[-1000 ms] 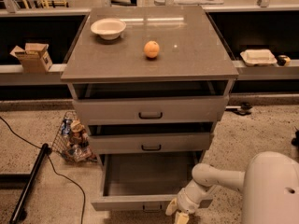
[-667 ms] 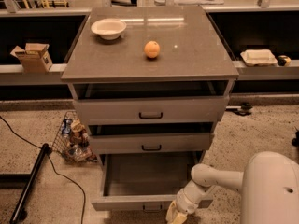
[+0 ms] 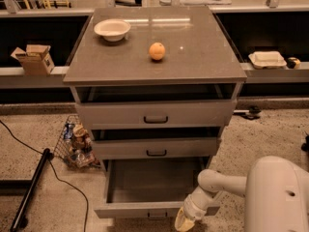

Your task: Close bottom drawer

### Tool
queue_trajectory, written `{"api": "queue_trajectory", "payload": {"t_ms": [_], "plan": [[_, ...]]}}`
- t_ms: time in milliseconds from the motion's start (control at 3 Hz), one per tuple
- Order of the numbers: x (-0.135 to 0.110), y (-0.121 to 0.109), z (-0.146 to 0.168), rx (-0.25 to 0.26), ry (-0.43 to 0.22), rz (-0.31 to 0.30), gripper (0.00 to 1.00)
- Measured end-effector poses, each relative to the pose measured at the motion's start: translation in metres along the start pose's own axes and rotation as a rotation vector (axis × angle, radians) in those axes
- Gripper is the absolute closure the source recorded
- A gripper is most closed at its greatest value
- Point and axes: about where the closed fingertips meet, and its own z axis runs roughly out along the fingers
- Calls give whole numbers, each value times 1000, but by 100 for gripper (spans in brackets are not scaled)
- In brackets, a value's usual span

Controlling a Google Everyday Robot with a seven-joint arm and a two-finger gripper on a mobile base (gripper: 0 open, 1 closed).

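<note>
A speckled stone floor [image 3: 270,134] spreads across the lower part of the room. A long pale ledge [image 3: 29,76] runs along the back wall on both sides, with dark recesses above and below it.

A grey cabinet [image 3: 193,57] stands in the middle with a smooth, slightly glossy top and three drawers. The robot's white arm [image 3: 277,197] fills the lower right corner and reaches left towards the cabinet's foot.

The bottom drawer [image 3: 154,180] is pulled well out over the floor, and its plain grey tray shows bare. The top drawer [image 3: 155,114] and the middle drawer [image 3: 157,148] each stand out a little, with a dark gap above the front.

The gripper [image 3: 182,221] sits low at the right end of the bottom drawer's front panel, touching it or just beside it. The gripper is shut.

A black pole [image 3: 29,190] lies on the floor at the left with a thin cable [image 3: 63,182] curling past it. A wire basket [image 3: 75,141] of packets stands just beside the cabinet's left side.

A cardboard box [image 3: 34,58] rests on the left ledge and a white container [image 3: 267,59] on the right one. On the cabinet top, a pale bowl [image 3: 112,29] sits near the back left corner. An orange [image 3: 157,50] sits near the middle, well apart from the bowl.
</note>
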Motion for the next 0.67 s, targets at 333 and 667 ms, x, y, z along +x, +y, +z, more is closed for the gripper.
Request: {"api": "queue_trajectory", "payload": {"t_ms": [333,667], "plan": [[35,-17,1,35,71,-23,100],[64,-30,-1,84,109,-67,100]]}}
